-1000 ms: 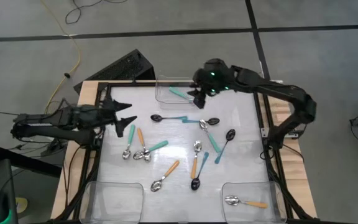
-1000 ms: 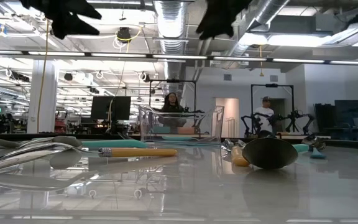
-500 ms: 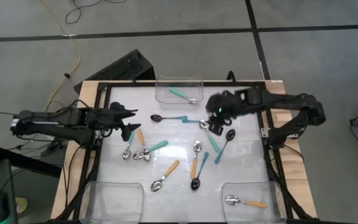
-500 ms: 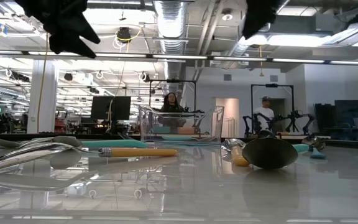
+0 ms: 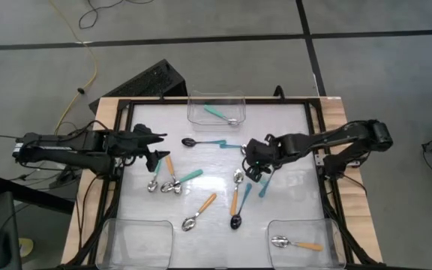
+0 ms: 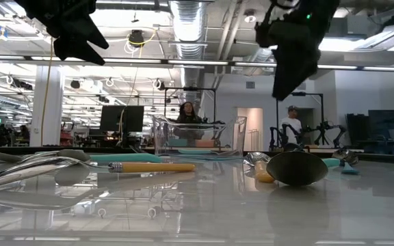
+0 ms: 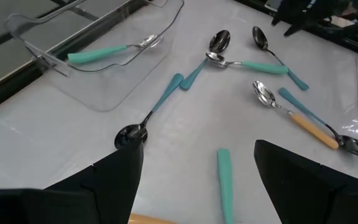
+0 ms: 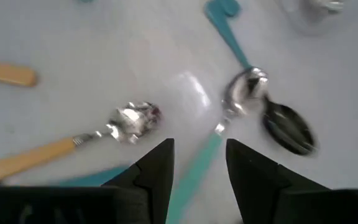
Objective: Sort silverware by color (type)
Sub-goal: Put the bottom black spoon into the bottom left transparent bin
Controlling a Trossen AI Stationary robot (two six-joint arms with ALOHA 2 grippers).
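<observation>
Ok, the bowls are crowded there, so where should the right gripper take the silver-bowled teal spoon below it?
Probably by its teal handle, from straight above: the spoon lies flat, its bowl sits close against a black bowl, while the handle runs free between the right gripper's open fingers.

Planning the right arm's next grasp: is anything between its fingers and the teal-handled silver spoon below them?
Nothing visible. The right gripper hangs open over the teal-handled silver spoon, one finger on each side of its handle. A black-bowled spoon lies close against its bowl, off to the side of the grasp.
</observation>
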